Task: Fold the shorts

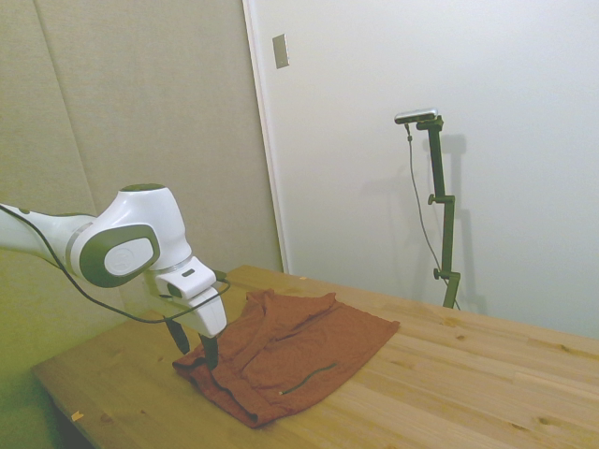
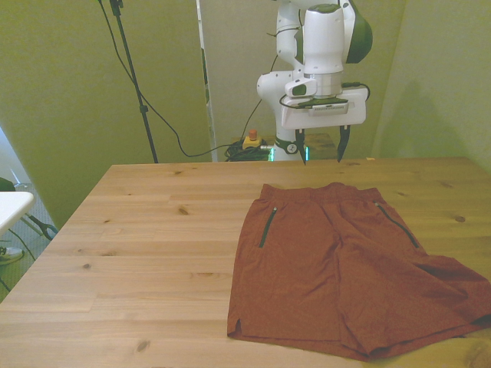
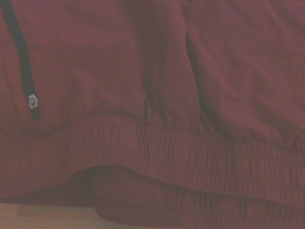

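On the wooden table (image 2: 138, 230), toward the front view's right, the rust-red shorts (image 2: 337, 268) lay spread flat, waistband at twelve o'clock and leg hems at six. Two dark zipper pocket slits ran down from the waistband, one (image 2: 268, 226) at about ten o'clock from the garment's middle and the other (image 2: 395, 224) at about two. The gripper (image 2: 321, 146) hung above the waistband with its fingers parted and nothing between them. In the side view the gripper (image 1: 195, 348) seemed just over the fabric's near edge, though touch could not be judged. The wrist view showed the gathered elastic waistband (image 3: 181, 152) close up, and a zipper pull (image 3: 32, 101).
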`<state>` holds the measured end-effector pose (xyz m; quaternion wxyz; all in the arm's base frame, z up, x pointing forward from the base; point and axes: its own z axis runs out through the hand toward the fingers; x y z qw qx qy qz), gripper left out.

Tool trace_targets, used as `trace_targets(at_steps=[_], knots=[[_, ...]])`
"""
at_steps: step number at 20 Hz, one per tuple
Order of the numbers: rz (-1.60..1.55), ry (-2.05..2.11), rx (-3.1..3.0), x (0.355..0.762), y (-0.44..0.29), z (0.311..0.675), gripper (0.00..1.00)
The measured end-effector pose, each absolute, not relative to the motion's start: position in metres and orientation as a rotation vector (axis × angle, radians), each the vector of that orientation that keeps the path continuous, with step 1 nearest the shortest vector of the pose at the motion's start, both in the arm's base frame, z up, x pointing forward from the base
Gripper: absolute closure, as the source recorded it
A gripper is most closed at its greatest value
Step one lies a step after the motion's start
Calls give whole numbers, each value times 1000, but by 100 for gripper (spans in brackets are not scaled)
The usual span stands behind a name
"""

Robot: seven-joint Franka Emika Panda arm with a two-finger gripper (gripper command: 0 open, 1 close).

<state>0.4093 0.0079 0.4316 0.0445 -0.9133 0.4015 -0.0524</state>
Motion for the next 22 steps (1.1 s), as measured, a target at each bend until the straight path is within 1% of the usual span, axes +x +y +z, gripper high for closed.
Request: trace_targets(at_steps=[4, 8, 12, 17, 22], knots=[[-218, 1203, -2817, 415, 14, 433, 0], [-330, 1167, -2959, 428, 64, 432, 0], [-521, 1162, -3152, 425, 130, 413, 0], [-782, 1048, -3392, 414, 186, 386, 0], [-788, 911, -3447, 426, 220, 362, 0]])
